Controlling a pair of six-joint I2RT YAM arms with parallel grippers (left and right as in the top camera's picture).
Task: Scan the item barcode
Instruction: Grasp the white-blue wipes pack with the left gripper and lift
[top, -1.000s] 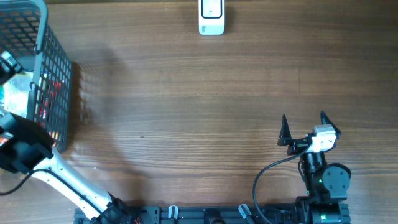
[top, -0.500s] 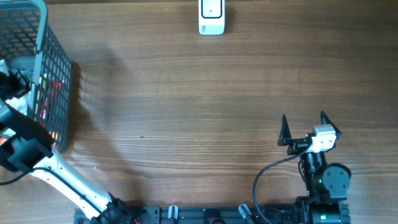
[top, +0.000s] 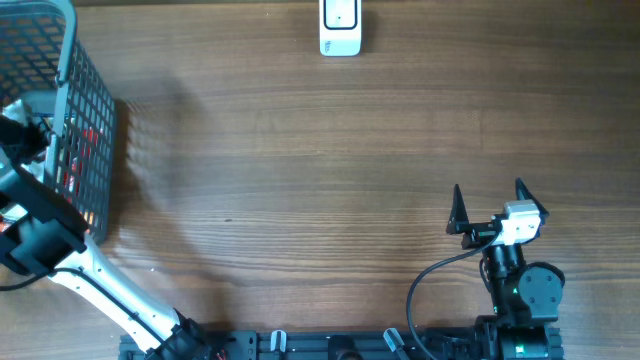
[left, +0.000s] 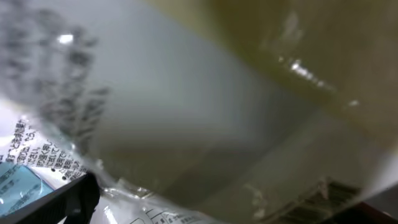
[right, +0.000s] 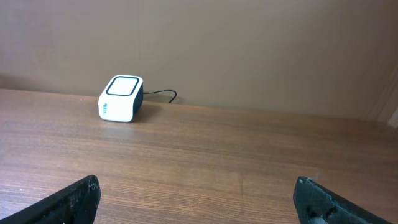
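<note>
The left arm (top: 110, 290) stretches from the base out to the far left edge of the surface (top: 300, 160), elbow bent, with its wrist tipped over the rim of the grey wire basket (top: 95, 110). The left hand (top: 24, 136) is down inside the basket. The wrist cam there is mostly blur, jammed right up against a clear-ish packet (left: 205, 137) with printed text and a blue label on it. That's the item, sitting right in front of the hand and filling the view. Only one dark fingertip (left: 68, 200) shows, way off at the lower left corner, so the hand looks spread wide. Can't see it actually pinching anything.

The right arm (top: 520, 285) is folded up tight by its base. The right hand (top: 489, 203) points out across the surface, fingers splayed fully apart with nothing between them, hanging a bit above the wood.

The white scanner (top: 340, 27) sits well ahead of the right hand, off a little to its left, with a cable trailing behind it. It's also well apart from the left hand, across the bare wood.
</note>
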